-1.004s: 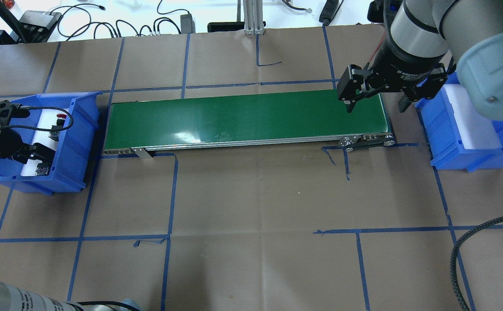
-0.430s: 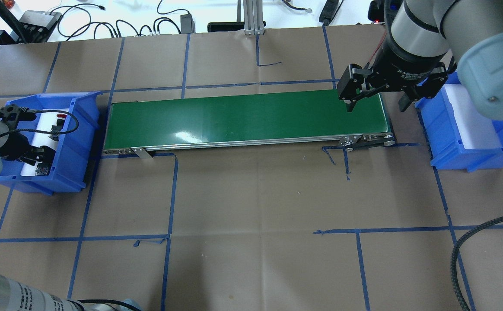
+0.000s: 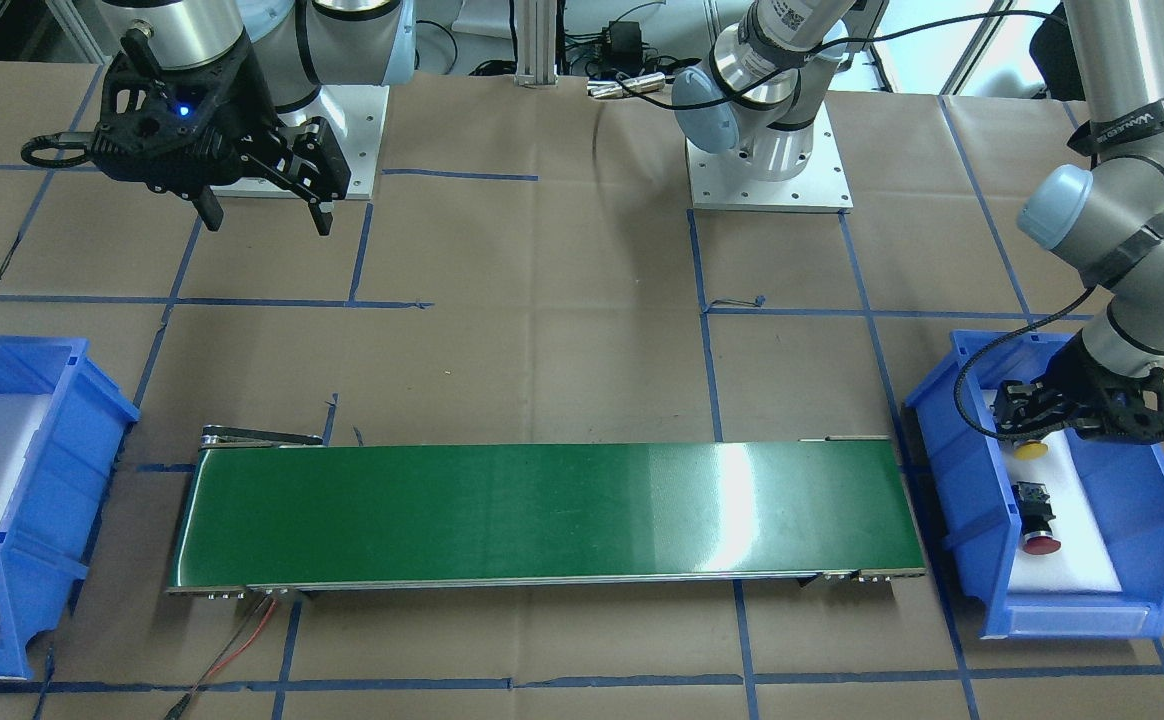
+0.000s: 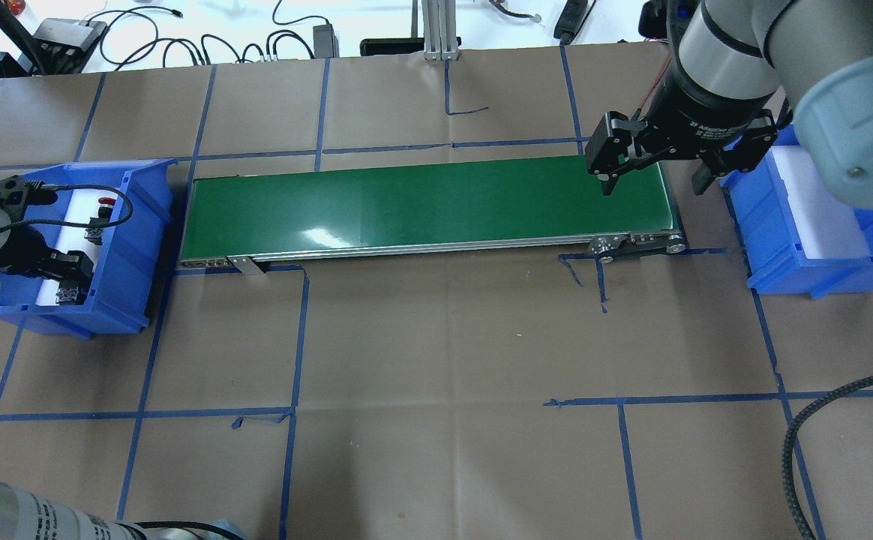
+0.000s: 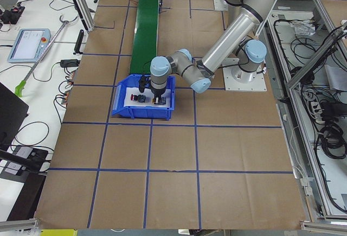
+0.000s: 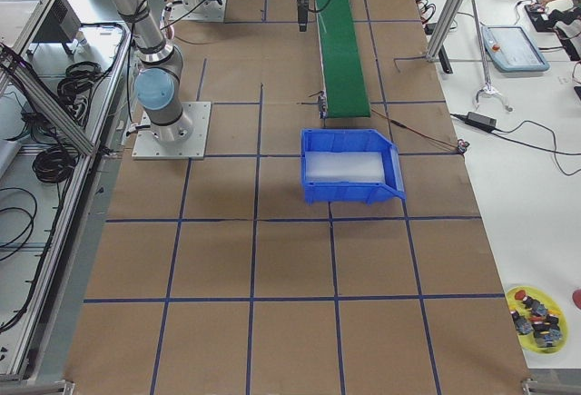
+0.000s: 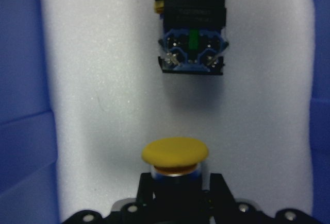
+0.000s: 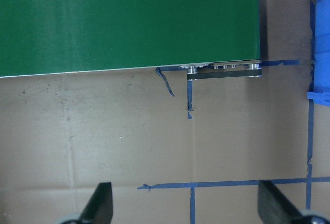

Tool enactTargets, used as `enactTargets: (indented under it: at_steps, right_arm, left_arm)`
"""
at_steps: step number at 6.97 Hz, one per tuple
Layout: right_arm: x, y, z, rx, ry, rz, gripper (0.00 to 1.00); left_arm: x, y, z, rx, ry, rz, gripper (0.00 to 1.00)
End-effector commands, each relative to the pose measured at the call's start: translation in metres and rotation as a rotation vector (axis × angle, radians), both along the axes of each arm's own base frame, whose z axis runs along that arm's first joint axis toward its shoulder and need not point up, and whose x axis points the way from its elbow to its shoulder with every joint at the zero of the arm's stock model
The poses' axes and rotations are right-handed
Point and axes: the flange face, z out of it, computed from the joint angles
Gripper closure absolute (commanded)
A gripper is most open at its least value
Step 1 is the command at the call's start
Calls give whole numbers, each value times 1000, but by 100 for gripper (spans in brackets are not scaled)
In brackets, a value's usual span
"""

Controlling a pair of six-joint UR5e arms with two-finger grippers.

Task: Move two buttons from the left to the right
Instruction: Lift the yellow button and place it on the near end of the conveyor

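Green conveyor belt (image 4: 421,206) runs across mid-table. I log a blue bin at each end, both foam-lined: left bin (image 3: 962,480) and right bin (image 4: 766,232). Right gripper (image 4: 654,180) hangs over the belt's right end, fingers spread wide and holding nothing. Left gripper (image 3: 1032,432) is down in the left bin, pinching the yellow button (image 7: 175,152) by its body. Red button (image 3: 1034,515) lies on the foam just beside it, apart.

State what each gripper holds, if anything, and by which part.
The left gripper holds the yellow button by its body just behind the cap, fingers on either side. The right gripper holds nothing.
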Motion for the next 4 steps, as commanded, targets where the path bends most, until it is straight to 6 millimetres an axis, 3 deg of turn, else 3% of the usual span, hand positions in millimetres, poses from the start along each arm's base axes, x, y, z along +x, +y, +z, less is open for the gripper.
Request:
enactTargets:
  at_steps: [1,3,4]
  right_arm:
    - [0,1,2,-5,-2,0,0]
    - [0,1,8,-17,-3,0,0]
    - [0,3,11,-23,-3,0,0]
  left_arm:
    - [-2,2,37,-45,-39,3,89]
    - [-2,3,79,-48,-44,2,89]
    - [8,-9,106,-43,-40,2,89]
